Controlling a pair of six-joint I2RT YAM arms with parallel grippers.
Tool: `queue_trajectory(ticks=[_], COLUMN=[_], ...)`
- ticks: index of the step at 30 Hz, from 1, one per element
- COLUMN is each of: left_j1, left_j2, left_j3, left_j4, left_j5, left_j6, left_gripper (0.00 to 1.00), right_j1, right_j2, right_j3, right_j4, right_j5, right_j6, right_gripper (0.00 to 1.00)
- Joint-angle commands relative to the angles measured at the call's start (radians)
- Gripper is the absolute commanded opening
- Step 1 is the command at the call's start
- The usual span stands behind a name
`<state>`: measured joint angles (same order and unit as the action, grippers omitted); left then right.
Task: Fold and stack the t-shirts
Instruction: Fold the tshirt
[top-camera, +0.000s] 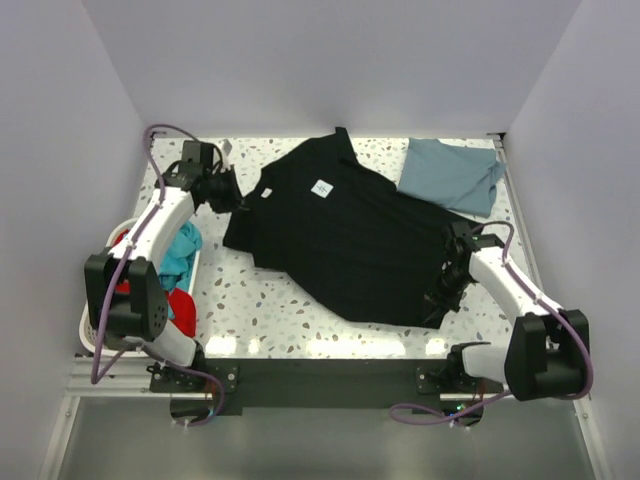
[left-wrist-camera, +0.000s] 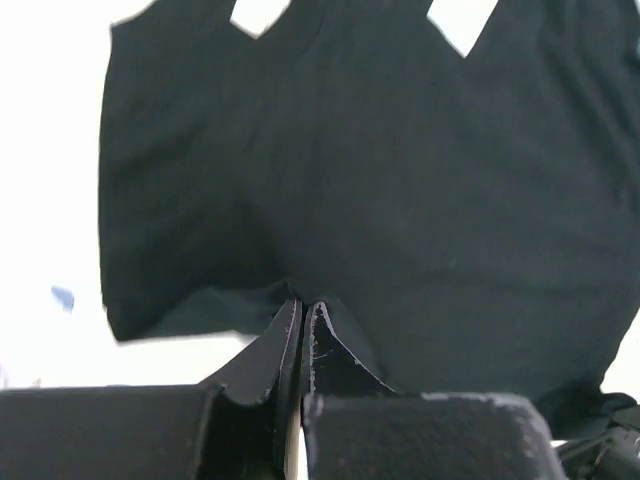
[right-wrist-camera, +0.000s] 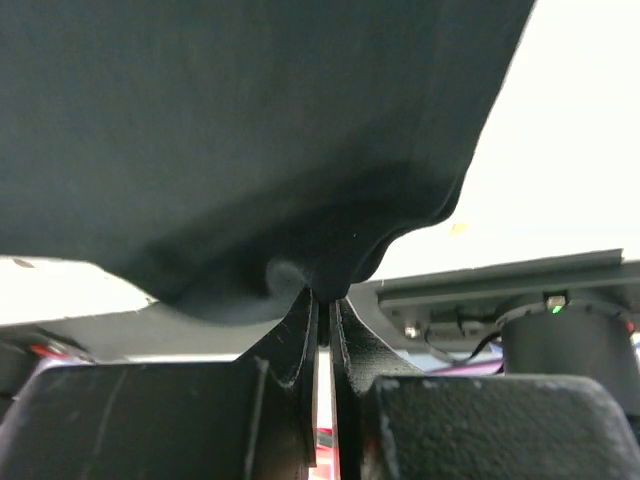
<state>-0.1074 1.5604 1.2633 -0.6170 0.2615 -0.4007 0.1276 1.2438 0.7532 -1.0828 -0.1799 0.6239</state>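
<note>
The large black t-shirt (top-camera: 345, 240) lies spread across the middle of the table, its white neck label (top-camera: 322, 187) facing up. My left gripper (top-camera: 232, 196) is shut on the shirt's left edge; in the left wrist view the black cloth (left-wrist-camera: 380, 180) is pinched at my gripper (left-wrist-camera: 302, 305). My right gripper (top-camera: 447, 283) is shut on the shirt's right hem; in the right wrist view the cloth (right-wrist-camera: 250, 130) hangs from my gripper (right-wrist-camera: 323, 297). The slate-blue t-shirt (top-camera: 452, 175) lies folded at the back right.
A white laundry basket (top-camera: 100, 325) with teal and red clothes stands at the left table edge beside the left arm. White walls close in the back and sides. The arm bases' metal rail (top-camera: 330, 375) runs along the near edge.
</note>
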Motion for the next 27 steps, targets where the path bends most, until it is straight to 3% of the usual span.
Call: queue_trajectory(ticks=[1, 13, 27], left_j1=[-0.015, -0.031, -0.032], left_j2=[0.099, 0.292, 0.369], left_j3=[0.119, 0.386, 0.470], left_j4=[0.068, 0.059, 0.122], left_j5=[0.070, 0.145, 0.142], left_j6=[0.006, 0.003, -0.046], left_gripper=[0.00, 0.00, 0.00], right_j1=[-0.069, -0.181, -0.342], right_j2=[0.040, 0.174, 0.186], right_j3=[0.055, 0.149, 0.193], right_j4=[0.057, 0.092, 0.066], right_j5=[0.017, 0.022, 0.056], right_j6=[-0.055, -0.098, -0.165], right_gripper=[0.00, 0.00, 0.00])
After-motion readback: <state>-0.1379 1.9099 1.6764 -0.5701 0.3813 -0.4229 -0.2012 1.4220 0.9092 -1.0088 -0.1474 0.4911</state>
